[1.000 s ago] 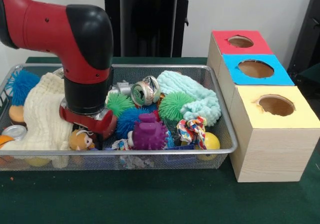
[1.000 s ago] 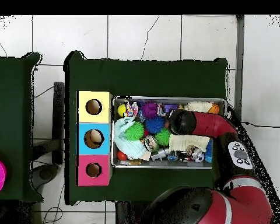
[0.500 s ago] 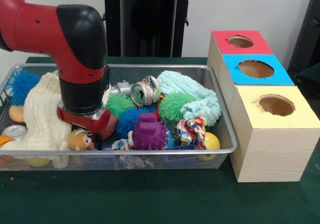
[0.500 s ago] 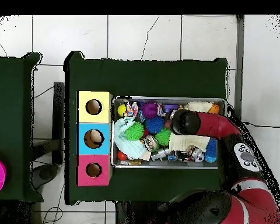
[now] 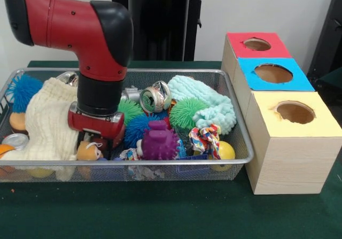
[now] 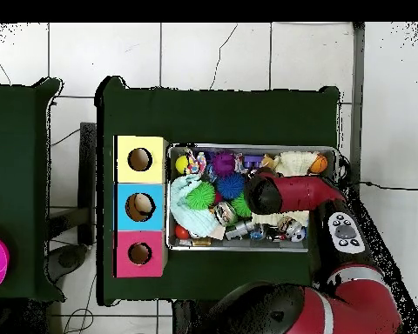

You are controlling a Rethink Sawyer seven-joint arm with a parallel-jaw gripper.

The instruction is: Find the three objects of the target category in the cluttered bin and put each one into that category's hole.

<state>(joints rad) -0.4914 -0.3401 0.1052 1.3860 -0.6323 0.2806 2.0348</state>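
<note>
The claw (image 5: 100,143), its opening hidden from view, sits low in the wire bin (image 5: 243,143), the blue spiky ball (image 5: 138,129) just beside it toward the boxes.

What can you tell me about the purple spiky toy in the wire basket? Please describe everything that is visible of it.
The purple spiky toy looks like soft rubber, with a rounded body covered in short blunt spikes and a stubby part on top. It sits near the front wall of the wire basket, against the blue spiky ball behind it, with the multicoloured cloth piece beside it. The gripper is next to it, apparently not touching.
</note>
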